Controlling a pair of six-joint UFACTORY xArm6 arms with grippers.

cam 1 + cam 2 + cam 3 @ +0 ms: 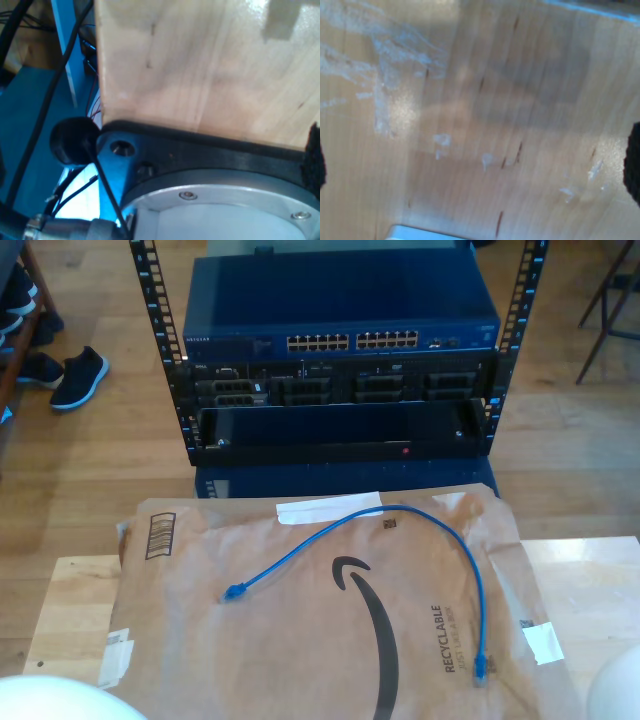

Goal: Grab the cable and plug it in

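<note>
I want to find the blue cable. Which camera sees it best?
The exterior view: the blue cable lies in an arch across the brown paper packaging, with both plugs in sight. The first wrist view looks at the wooden table's edge and black hardware; the second wrist view looks at bare wood grain.

Exterior high, wrists near (tabletop (480, 125))

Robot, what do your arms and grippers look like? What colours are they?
My arms are smooth, rounded white shells, one at the exterior view's bottom left, another at its bottom right. The first wrist view shows a round silver metal plate with small screws, a black bracket and thin black cables. My second gripper has dark fuzzy fingertip pads.
</note>
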